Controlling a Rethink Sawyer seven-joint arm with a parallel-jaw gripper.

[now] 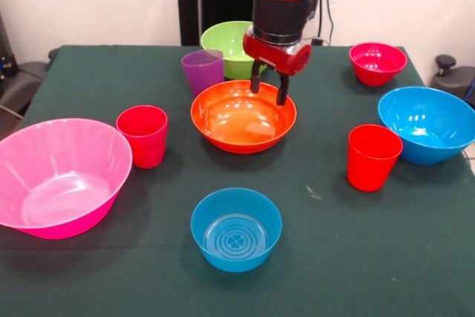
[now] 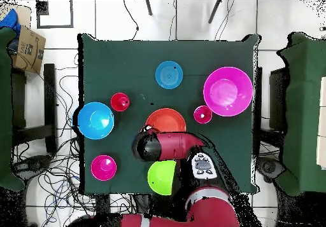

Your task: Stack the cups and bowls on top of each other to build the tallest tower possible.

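Sawyer gripper lowered over the far rim of the orange bowl, two dark fingers spread apart with nothing between them, tips hanging just inside the bowl's back wall, contact with the plastic not clear. Orange bowl at the centre of the green table, upright and empty. In the overhead view, arm stretched across the bowl's near edge, hiding the gripper itself.

Counted on the cloth, six bowls: large pink bowl at the front view's left edge, large blue bowl at the right edge, orange at centre, lime green bowl behind the gripper, one small blue bowl alone in the foreground, small red-magenta bowl at the far right. Only one small blue bowl visible, so six in all.

Three cups: purple cup just left of the gripper, between green and orange bowls; one red cup beside the pink bowl; second red cup near the large blue bowl. All pieces standing apart, mouths up, none nested.
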